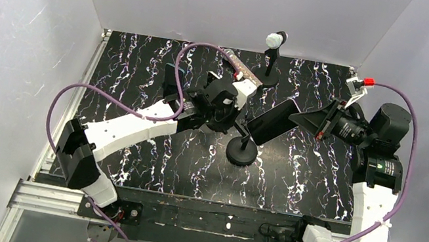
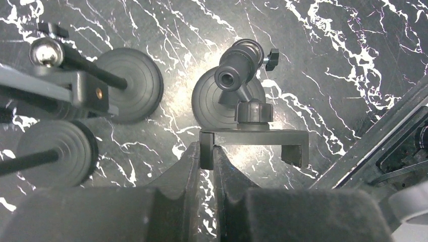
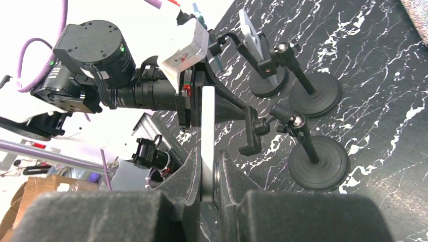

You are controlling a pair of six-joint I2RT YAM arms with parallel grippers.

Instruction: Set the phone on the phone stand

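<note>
Both arms pinch something: left jaws grip one end of the phone stand's clamp, right jaws hold the phone tilted just beside it, near the surface's middle.

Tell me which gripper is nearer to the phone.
Right. The right gripper is shut on the phone, pinching its edge. The left gripper is shut on one end of the phone stand clamp, beside the phone.
</note>
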